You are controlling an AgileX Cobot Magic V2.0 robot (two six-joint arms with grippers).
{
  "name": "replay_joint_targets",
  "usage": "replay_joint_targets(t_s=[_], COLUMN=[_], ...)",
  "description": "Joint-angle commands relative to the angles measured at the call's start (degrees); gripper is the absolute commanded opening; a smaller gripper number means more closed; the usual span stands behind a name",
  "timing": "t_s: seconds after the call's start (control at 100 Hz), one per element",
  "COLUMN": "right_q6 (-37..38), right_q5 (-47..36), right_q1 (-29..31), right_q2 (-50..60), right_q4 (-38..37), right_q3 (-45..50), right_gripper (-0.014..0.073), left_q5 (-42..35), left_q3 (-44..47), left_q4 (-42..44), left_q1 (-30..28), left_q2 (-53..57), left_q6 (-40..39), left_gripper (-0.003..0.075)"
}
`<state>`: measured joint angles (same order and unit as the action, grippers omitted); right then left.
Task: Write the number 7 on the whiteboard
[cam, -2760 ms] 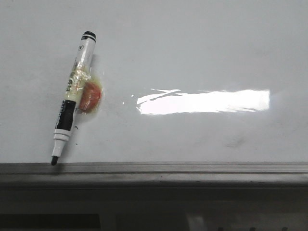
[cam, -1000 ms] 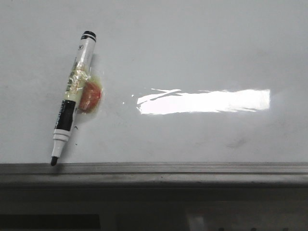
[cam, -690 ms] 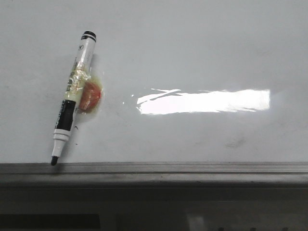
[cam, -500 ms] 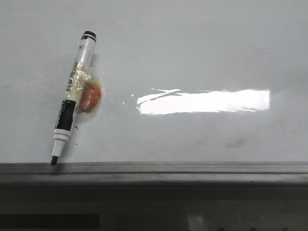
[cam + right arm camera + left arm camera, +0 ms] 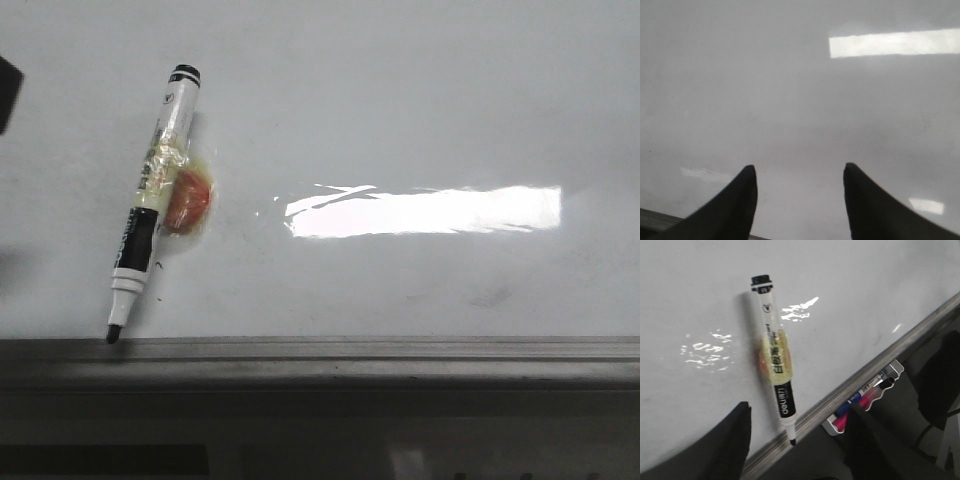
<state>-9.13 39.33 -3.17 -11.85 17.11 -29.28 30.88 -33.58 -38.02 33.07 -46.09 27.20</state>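
A grey metal rail [image 5: 320,352] runs along the near edge of the whiteboard [image 5: 420,110], and everything here is placed from that rail. Below it, in the left wrist view, a small clear tray [image 5: 867,400] hangs holding spare pens, one pink, one blue. A black-and-white marker [image 5: 153,200] lies flat on the board, slanted, its uncapped black tip touching the rail and its capped end pointing away from it. Clear yellowish tape wraps the barrel, with a reddish-orange lump [image 5: 187,202] stuck just beside the middle. Farther from the rail, a bright rectangular light reflection [image 5: 425,211] lies across the glossy white surface. No drawn stroke of the number 7 can be seen on the board.

The left gripper [image 5: 797,432] hangs over the marker's tip end, its dark fingers spread apart on either side, not touching it. The right gripper [image 5: 800,192] hovers over bare board near the rail, fingers likewise apart and holding nothing.
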Motion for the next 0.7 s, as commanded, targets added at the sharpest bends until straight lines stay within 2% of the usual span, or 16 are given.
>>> replay_joint_targets(t_s=[0.0, 0.24, 0.48, 0.55, 0.69], right_q6=[-0.66, -0.66, -0.66, -0.66, -0.66], right_q5=[-4.30, -4.40, -4.40, -4.52, -4.81], right_q1=[0.24, 0.24, 0.24, 0.24, 0.24], right_q2=[-1.20, -1.20, -1.20, -1.20, -1.20], right_q4=[0.95, 0.95, 0.95, 0.95, 0.95], right_q3=[-1.96, -1.96, -1.96, -1.96, -1.96], right_gripper=[0.0354, 0.0354, 0.0354, 0.0354, 0.0354], left_q5=[-6.18, -15.90, -18.06, -18.42, -18.56], left_q3=[-2.10, -2.10, -2.10, -2.10, -2.10], left_q4=[-3.73, -6.01, -6.10, -6.10, -6.34], left_q1=[2.91, 8.00, 8.31, 8.31, 8.31], left_q2=[-2.73, -12.08, -18.90, -19.98, -20.56], left_q6=[0.11, 0.11, 0.11, 0.11, 0.00], left_gripper=[0.0388, 0.0388, 0.0369, 0.0296, 0.0024])
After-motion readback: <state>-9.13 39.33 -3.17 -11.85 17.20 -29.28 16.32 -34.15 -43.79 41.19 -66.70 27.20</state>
